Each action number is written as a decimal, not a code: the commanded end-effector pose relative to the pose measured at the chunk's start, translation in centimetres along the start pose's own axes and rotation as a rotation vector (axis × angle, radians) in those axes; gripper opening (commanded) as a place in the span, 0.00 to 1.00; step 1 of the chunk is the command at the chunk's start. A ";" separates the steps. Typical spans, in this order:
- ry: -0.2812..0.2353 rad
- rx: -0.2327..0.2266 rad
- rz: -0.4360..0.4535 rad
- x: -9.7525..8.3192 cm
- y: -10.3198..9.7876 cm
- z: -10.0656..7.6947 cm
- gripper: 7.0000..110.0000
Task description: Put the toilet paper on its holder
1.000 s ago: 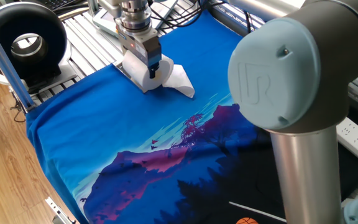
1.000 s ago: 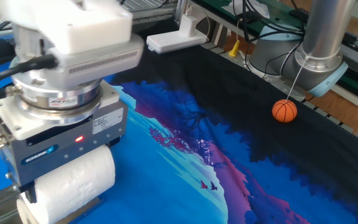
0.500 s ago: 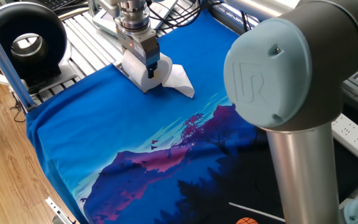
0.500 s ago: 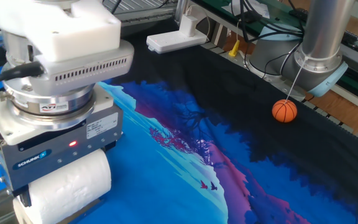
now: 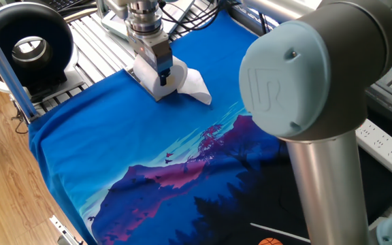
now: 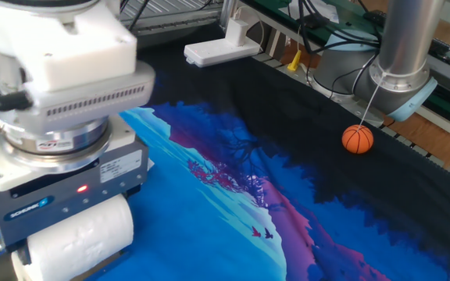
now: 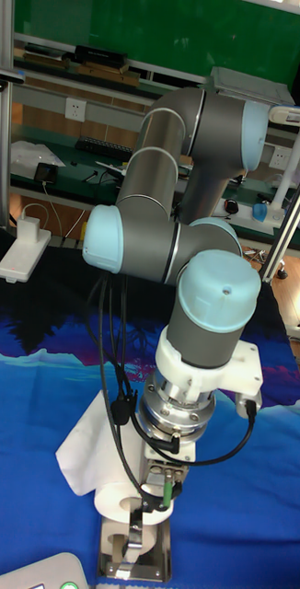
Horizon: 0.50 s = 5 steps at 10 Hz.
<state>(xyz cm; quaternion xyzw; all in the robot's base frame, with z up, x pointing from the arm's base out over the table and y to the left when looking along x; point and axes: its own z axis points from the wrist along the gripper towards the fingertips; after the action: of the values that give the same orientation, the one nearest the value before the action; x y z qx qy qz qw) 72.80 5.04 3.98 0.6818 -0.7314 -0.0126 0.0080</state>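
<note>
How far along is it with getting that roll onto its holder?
Picked up: the end effector is shut on the toilet paper, brought low over the holder at the cloth's edge. In hand: lining the core with the upright arm. Left: seating the roll and letting go; whether it's threaded yet isn't visible.

Table was covered by a printed cloth (image 5: 148, 156), blue at one end, purple mountain silhouettes mid, black at the other. A small orange ball (image 6: 358, 139) was seen lying on the black part. A flat white block (image 6: 213, 51) was set at the far edge. A black round fan-like unit (image 5: 29, 47) was placed off the cloth, far left.
</note>
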 end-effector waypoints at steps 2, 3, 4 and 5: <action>-0.009 -0.008 0.022 -0.2 -0.4 0.3 0.00; -0.003 -0.005 0.024 -0.1 -0.2 0.1 0.00; 0.004 -0.002 0.027 0.0 0.2 -0.2 0.00; 0.003 -0.001 0.021 0.0 0.2 -0.2 0.00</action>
<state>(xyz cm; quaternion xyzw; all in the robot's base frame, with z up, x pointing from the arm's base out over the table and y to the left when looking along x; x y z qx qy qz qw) 72.79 4.96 3.90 0.6760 -0.7367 -0.0107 0.0124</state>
